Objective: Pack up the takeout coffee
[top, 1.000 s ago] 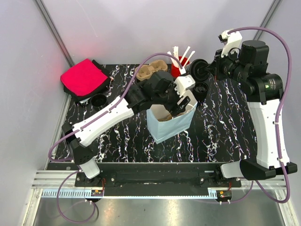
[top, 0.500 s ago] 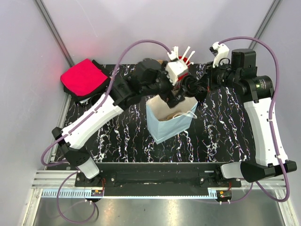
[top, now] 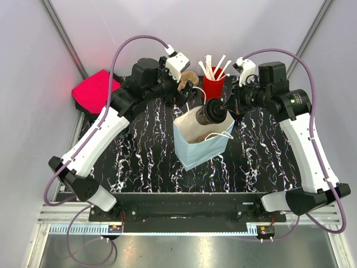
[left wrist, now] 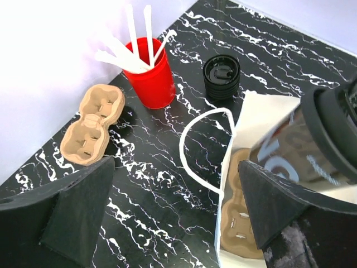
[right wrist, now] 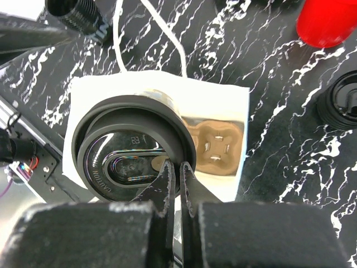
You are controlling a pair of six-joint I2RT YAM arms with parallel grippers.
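So the right gripper (right wrist: pixel 175 178) has the takeout coffee (right wrist: pixel 134 151), jaws squeezed tight on the near edge of the black lid. Everything now depends on how the cup lines up with the blue paper bag (top: pixel 202 146). It hangs right over the open mouth, and its long axis runs on from the fingers, tipped over, with the lid facing back at the wrist and the base pointing down and away into the bag. The next move looks like a push or lower along that same line, then let go. From the wrist view the cup sits toward one side of the opening, and the cardboard carrier (right wrist: pixel 220 148) lies on the bag floor beside it.

Honestly I can't tell from up top whether the base is already below the bag's rim or just above it; the angle's bad for that.

The left gripper (left wrist: pixel 175 163) is wide open and holding nothing, off at the back near the red cup of stirrers (top: pixel 212 84), so the right arm is clearly the one on the job.

What's changed: a second ago the left gripper was down at the bag mouth and the coffee was back by the red cup. Since then the left arm has pulled away and the right has swung the cup over the bag.
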